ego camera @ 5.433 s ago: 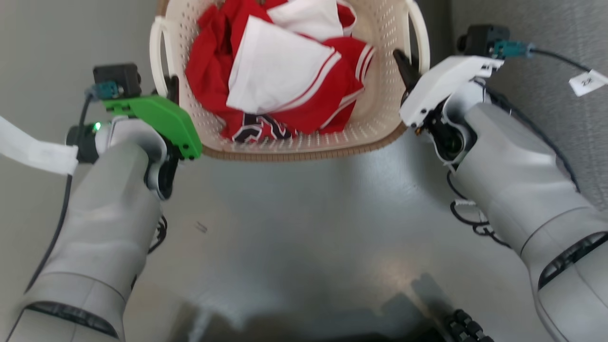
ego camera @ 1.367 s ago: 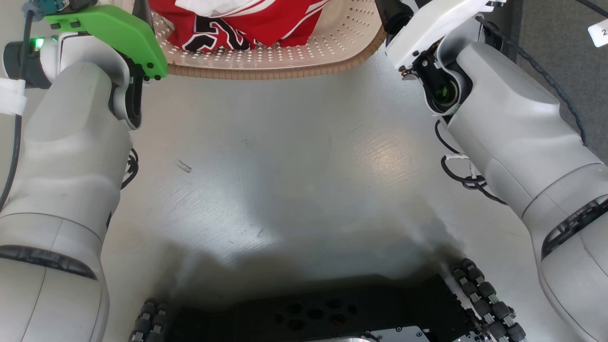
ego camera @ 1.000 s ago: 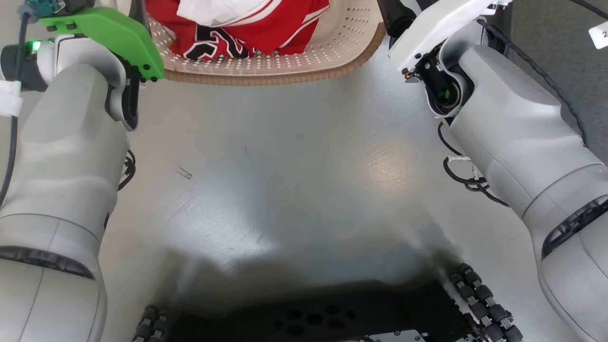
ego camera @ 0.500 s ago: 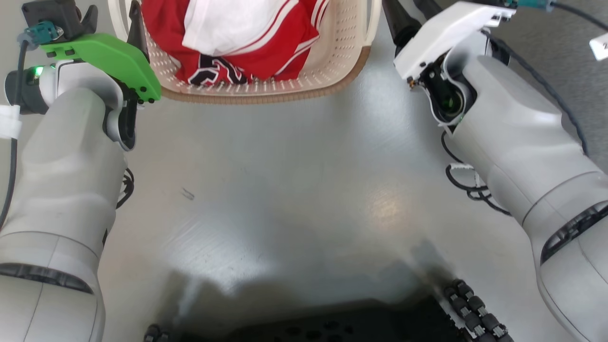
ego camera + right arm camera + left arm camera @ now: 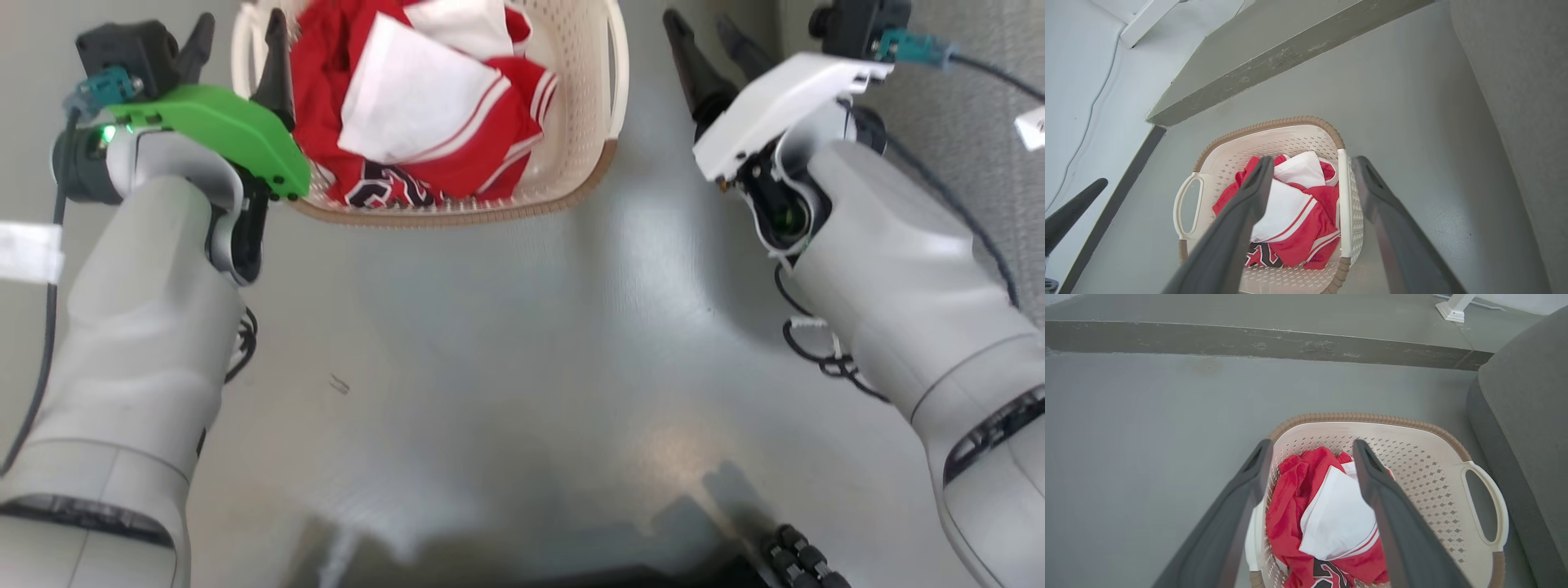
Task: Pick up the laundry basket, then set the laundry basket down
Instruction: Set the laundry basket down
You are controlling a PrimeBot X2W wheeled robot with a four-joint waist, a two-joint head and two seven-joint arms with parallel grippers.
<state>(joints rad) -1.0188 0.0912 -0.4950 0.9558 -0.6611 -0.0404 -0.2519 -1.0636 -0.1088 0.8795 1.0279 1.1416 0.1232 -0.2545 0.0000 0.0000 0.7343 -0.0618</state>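
Item 1, left gripper [image 5: 242, 24]: two long dark fingers under a green wrist cover, spread apart and holding nothing. They straddle the white loop left handle [image 5: 1251, 539], one finger outside the wall and the other over the contents. Item 2, laundry basket [image 5: 575, 106]: small, cream-white perforated plastic, rounded-rectangular, brown woven-look rim. Location: resting on the smooth grey floor [image 5: 506, 343] between the two arms, apparently level. Contents: crumpled red-and-white fabric garments [image 5: 424, 106]. Item 3, white loop right handle [image 5: 618, 49]: free, untouched. Item 4, right gripper [image 5: 695, 18]: dark fingers under a white wrist cover, likewise parted and empty, just outside the basket's right side, near that handle but apart from it. Item 5, grey fabric-covered furniture [image 5: 1515, 81]: close on the right. Handling note (judgement): the basket is grounded and both grips are released, so the step concerns the handles. Move each gripper straight along its fingers, keep the jaws wide until clear of the loop or squarely around it, and work both sides evenly. Mind the inner left finger snagging cloth.
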